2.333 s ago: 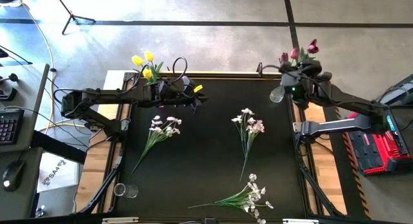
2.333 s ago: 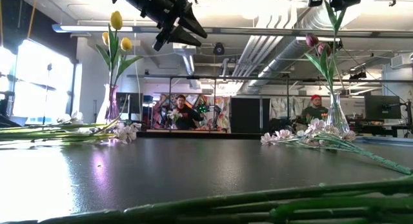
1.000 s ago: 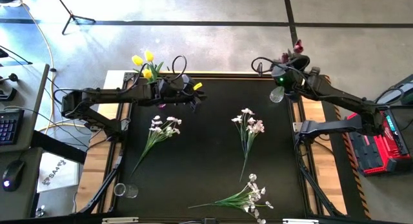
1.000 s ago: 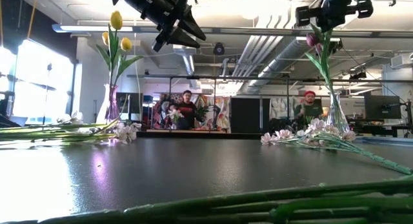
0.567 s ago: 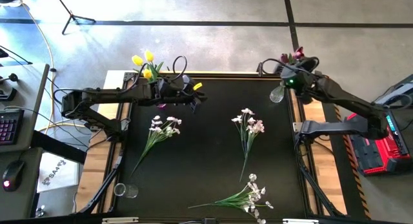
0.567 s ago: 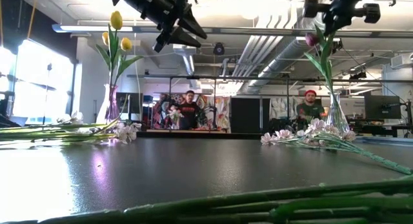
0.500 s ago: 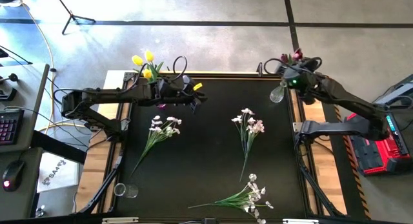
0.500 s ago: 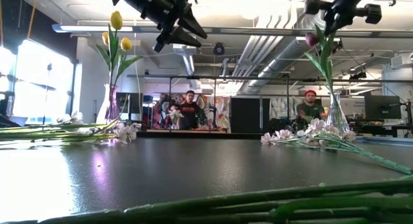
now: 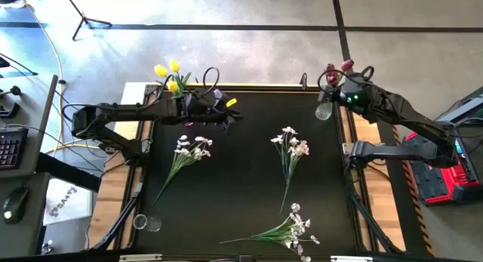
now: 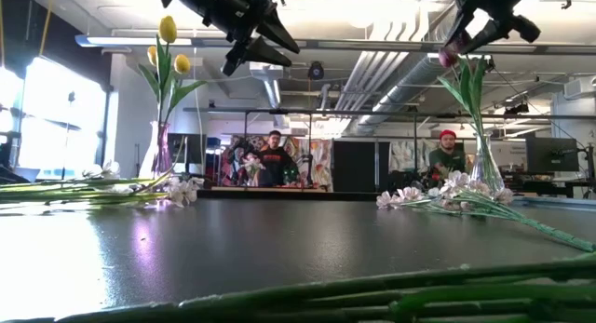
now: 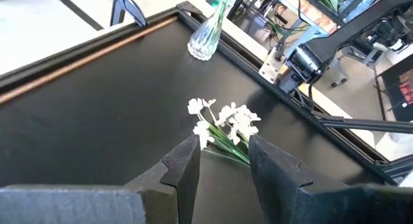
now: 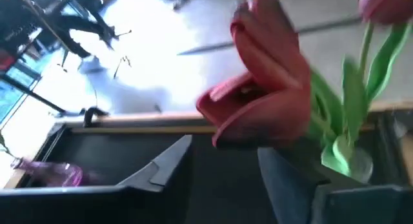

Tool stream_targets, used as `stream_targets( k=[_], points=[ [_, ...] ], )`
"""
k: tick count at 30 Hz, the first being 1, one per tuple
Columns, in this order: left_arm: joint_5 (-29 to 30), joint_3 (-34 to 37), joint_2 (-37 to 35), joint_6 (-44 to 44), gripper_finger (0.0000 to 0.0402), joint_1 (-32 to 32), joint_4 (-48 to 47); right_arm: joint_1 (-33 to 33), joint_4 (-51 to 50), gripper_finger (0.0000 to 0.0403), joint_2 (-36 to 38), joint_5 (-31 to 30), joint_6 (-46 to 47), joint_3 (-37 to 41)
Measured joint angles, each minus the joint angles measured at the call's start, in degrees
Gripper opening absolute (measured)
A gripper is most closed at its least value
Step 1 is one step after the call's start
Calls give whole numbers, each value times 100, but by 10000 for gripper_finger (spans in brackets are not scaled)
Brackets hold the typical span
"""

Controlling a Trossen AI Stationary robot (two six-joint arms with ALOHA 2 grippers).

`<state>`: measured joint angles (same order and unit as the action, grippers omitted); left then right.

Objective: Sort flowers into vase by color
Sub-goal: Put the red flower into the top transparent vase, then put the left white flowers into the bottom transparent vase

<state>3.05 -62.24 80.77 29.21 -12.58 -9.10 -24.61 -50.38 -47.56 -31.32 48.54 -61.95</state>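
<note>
Three yellow tulips (image 9: 167, 72) stand in a purple-tinted vase (image 10: 160, 151) at the table's far left. Dark red tulips (image 9: 336, 68) stand with their stems in a clear glass vase (image 9: 324, 109) at the far right. My right gripper (image 12: 222, 169) hovers open just behind one red blossom (image 12: 264, 101), above that vase. Three sprays of white blossoms (image 9: 192, 149), (image 9: 291, 145), (image 9: 290, 228) lie flat on the black table. My left gripper (image 9: 231, 116) hangs open in the air beside the yellow tulips, with nothing between its fingers.
A small clear glass (image 9: 147, 222) lies near the table's front left corner. The table's raised wooden rim (image 9: 256, 87) runs along the far edge. People stand in the room beyond the table (image 10: 272, 155).
My right gripper has brought a red tulip down to the clear vase, opened and let it go. It has then tipped and drawn a little toward the table's right edge. The tulip now stands in the vase with the others.
</note>
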Motion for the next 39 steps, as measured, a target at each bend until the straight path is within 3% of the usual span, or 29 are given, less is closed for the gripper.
stream_targets(
  k=[7,11,13,18,22,26,30,34,36,39],
  points=[
    [4,2,0,224,122,121,-362,4,-913,175,3,203,611,0],
    [5,4,2,177,122,246,-526,3,-1008,170,31,565,230,0],
    [-240,4,2,-3,121,289,-551,2,-758,170,52,1058,-282,0],
    [-1198,4,2,-571,111,448,-566,3,198,169,79,2948,-1268,0],
    [-372,4,2,-328,109,646,-1300,5,861,169,33,4109,-1637,0],
    [357,4,2,543,109,660,-2911,89,921,169,32,4102,-1691,0],
    [192,4,1,1444,109,762,-4581,232,906,169,27,3967,-1762,0],
    [-110,151,-11,2227,108,1266,-6318,305,910,169,3,3862,-1783,0],
    [-177,418,-103,2469,108,1604,-6591,349,932,169,-26,3833,-1811,0],
    [-588,942,-391,2856,108,2043,-6187,430,1024,169,-95,3834,-1829,0]
  ],
)
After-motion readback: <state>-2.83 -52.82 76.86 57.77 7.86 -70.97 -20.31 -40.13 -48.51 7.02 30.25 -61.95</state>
